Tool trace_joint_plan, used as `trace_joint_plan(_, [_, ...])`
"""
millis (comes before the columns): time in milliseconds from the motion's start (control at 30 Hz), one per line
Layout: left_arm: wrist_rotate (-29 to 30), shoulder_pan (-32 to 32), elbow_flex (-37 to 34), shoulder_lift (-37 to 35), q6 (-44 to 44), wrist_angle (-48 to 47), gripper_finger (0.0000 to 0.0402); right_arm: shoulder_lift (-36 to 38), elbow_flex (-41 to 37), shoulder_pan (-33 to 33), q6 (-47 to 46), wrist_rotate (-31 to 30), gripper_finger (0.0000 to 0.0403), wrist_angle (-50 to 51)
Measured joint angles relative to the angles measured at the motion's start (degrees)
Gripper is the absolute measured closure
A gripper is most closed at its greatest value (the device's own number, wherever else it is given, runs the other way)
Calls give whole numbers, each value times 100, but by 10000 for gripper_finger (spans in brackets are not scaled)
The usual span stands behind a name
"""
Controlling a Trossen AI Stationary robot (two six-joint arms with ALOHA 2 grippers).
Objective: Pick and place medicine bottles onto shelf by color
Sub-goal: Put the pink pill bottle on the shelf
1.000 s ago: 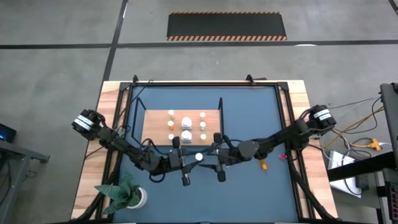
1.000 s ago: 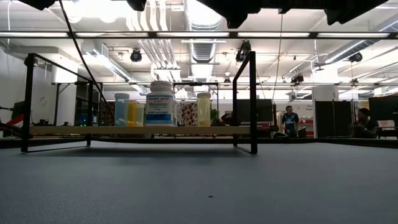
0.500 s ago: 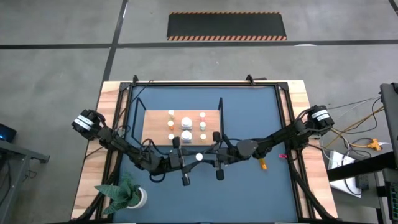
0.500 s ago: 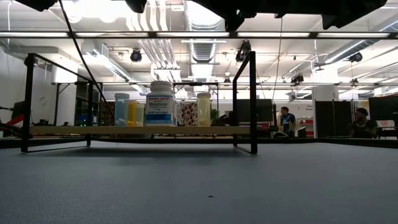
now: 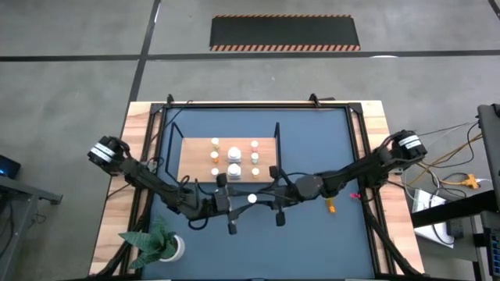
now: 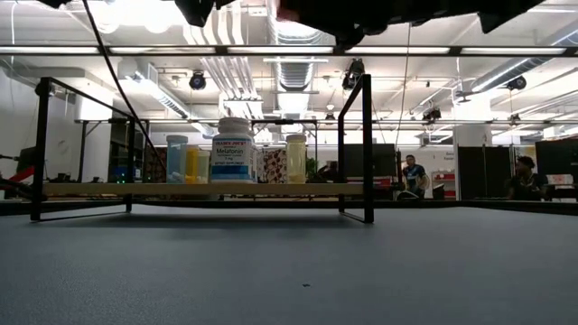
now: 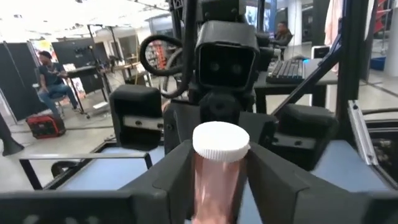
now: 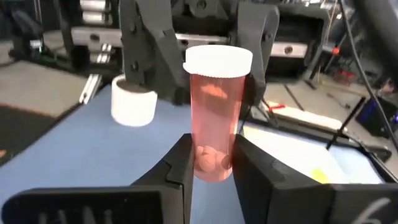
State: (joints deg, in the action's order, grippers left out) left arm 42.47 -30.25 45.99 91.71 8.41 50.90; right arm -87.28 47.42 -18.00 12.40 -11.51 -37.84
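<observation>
From above, the two arms meet nose to nose over the counter (image 5: 344, 148) just in front of the shelf (image 5: 195, 148), with a white-capped bottle (image 5: 251, 198) between the left jaws (image 5: 239, 201) and right jaws (image 5: 266, 200). At counter level only the shelf's bottles show; the handover hangs cut off above. The left wrist shows the bottle upright between its fingers (image 7: 168, 174), though contact is unclear. The right wrist shows its fingers (image 8: 180, 168) pinching the bottle's base; whether the left has released, I cannot tell.
</observation>
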Motion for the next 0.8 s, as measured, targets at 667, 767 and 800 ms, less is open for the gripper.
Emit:
trace_joint_plan(667, [-279,130,148,-20,-1261,-1026,151,235,-56,-52,-436,-47,328,1884])
trace_joint_plan(767, [-276,163,230,14,-1266,-982,151,233,-59,-54,-409,-44,328,1911])
trace_joint_plan(800, [-279,174,258,27,-1267,-976,151,233,-61,-54,-410,-42,328,1914])
